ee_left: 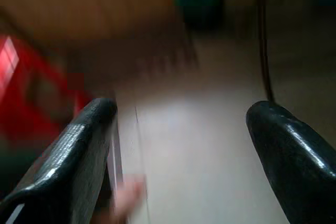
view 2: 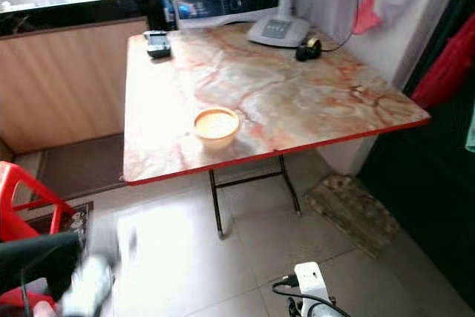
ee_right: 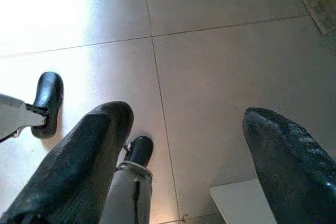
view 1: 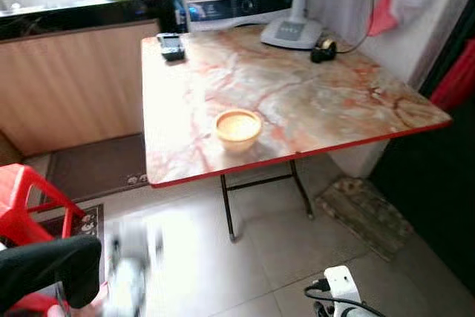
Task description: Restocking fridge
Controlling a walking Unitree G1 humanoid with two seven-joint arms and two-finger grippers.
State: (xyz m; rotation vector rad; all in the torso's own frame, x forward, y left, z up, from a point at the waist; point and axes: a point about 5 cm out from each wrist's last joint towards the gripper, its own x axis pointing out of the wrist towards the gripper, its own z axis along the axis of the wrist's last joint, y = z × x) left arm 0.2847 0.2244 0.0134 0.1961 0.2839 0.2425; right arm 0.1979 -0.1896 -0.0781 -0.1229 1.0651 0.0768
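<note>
An orange bowl [view 1: 238, 127] stands near the front edge of a marble-patterned table with a red rim [view 1: 297, 157]. My left arm [view 1: 130, 272] is a blur low on the left, well below the table. In the left wrist view my left gripper [ee_left: 182, 111] is open over blurred floor, with nothing between its fingers. My right gripper [ee_right: 187, 115] is open too and hangs over pale floor tiles, also with nothing in it. My own feet [ee_right: 47, 100] stand below it.
A fan base [view 1: 291, 33], a black roll [view 1: 323, 50] and a small dark device [view 1: 171, 47] sit at the table's far side. A red plastic stool [view 1: 26, 202] is at the left, a worn mat [view 1: 364, 213] at the right, a counter [view 1: 70, 79] behind.
</note>
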